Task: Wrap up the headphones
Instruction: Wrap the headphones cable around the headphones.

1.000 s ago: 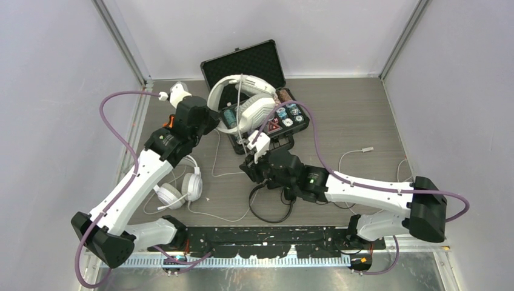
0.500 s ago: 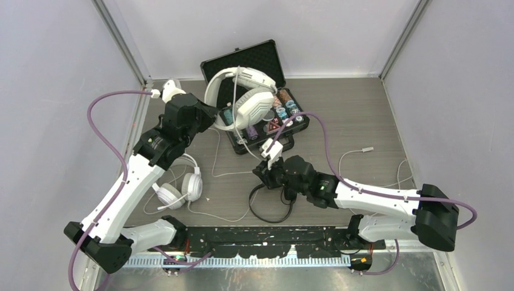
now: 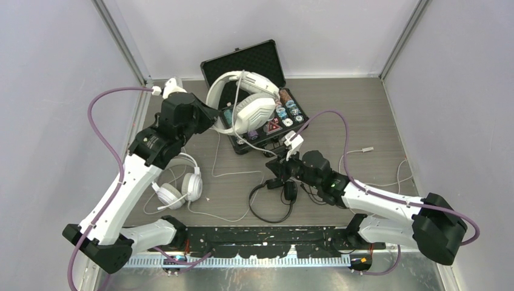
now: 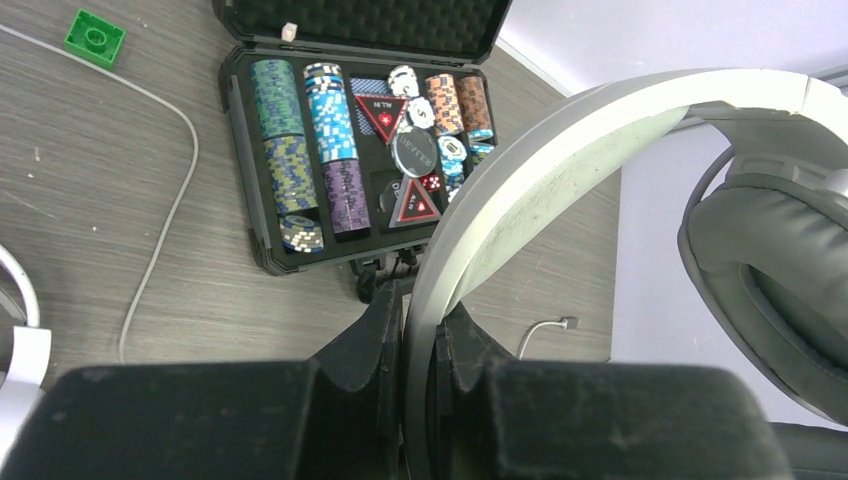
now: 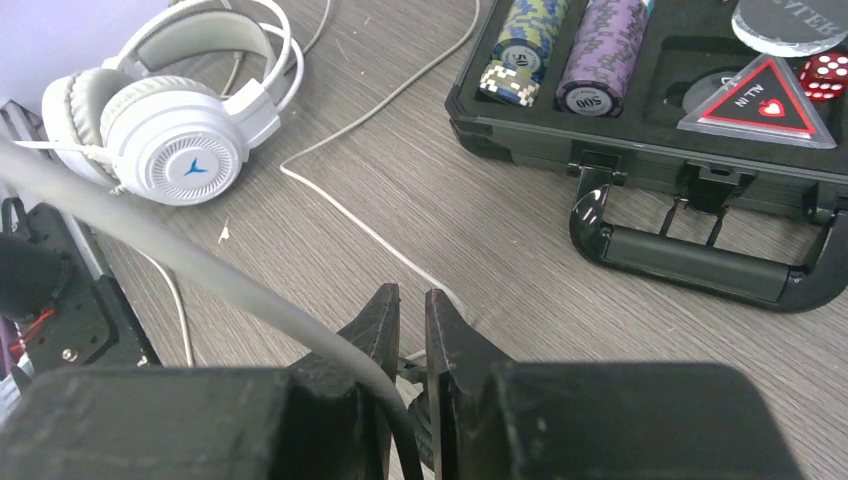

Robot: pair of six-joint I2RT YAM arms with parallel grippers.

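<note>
Surface: grey wood-grain table (image 3: 363,115) between pale walls, with an open black foam-lined poker-chip case (image 3: 245,63) at the far middle. Every place below is given from that case.
Left gripper: the left gripper (image 4: 420,320) is clamped tight on the headband of the bulky white-grey over-ear headset (image 3: 254,112), holding it in the air above the case's chip trays.
Right gripper: the right gripper (image 5: 410,300) sits just in front of the case handle, jaws nearly together. The grey cord (image 5: 200,262) of the lifted headset runs down between them and looks pinched.
Just changed: a second ago the right gripper was in front of the case's left corner. It has since swung toward the right corner and a little nearer the arm bases, taking the cord with it. The left gripper has barely moved.
Meaning: the cord is probably being drawn out and steered for a turn around the headset. No turn is laid yet, so the wrapping is at an early stage.
Other headsets: the white round-cup headset (image 3: 179,188) lies well to the near left of the case and the slim black on-ear headset (image 3: 273,203) lies directly in front of it. Both are on the table with loose cords, untouched.
</note>
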